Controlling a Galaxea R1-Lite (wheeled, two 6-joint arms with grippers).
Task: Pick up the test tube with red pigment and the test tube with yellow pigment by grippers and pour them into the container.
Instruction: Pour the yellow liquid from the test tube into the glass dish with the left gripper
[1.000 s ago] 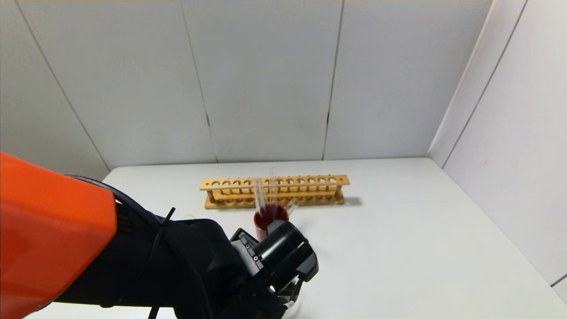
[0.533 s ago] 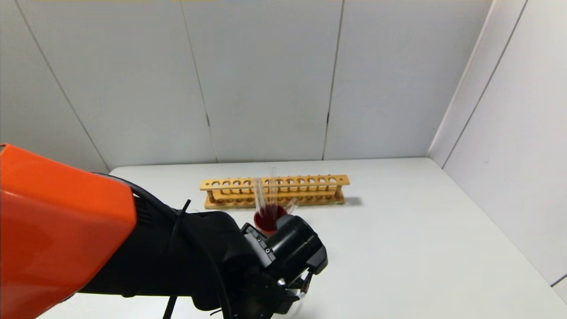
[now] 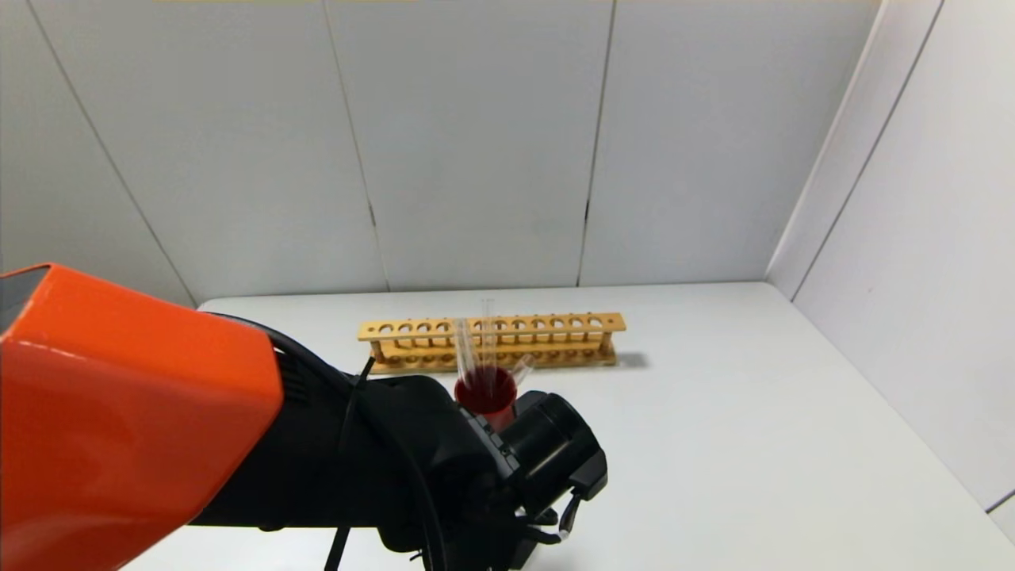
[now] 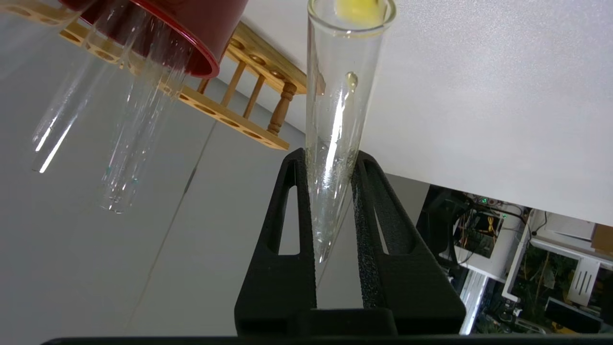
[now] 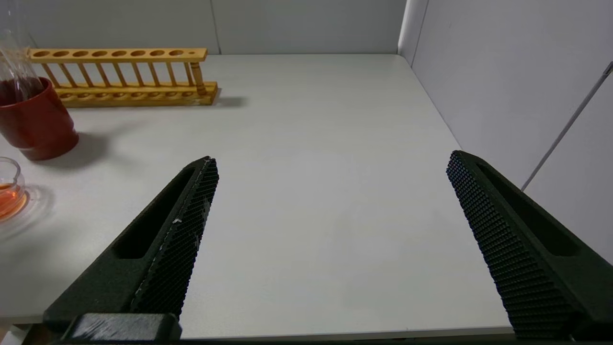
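Observation:
My left gripper point(image 4: 328, 155) is shut on the test tube with yellow pigment point(image 4: 342, 96). The tube points mouth-down at the table, with yellow liquid at its rim point(image 4: 360, 9) and a drop on its wall. In the head view the left gripper point(image 3: 547, 527) is low at the front, in front of the red cup point(image 3: 485, 390), and hides the container. The container point(image 5: 9, 191) shows at the edge of the right wrist view with orange liquid in it. No tube with orange-red liquid shows. My right gripper point(image 5: 330, 160) is open and empty over the table's front edge.
The dark red cup point(image 5: 36, 122) holds several colourless tubes point(image 4: 129, 134). A wooden tube rack point(image 3: 492, 341) stands behind it near the back wall. A side wall point(image 3: 912, 238) bounds the table on the right. Bare white table point(image 5: 311, 167) lies to the right of the cup.
My left arm has moved to the right and a little forward with the tube. Its wrist now covers less of the red cup. The right arm has not visibly moved.

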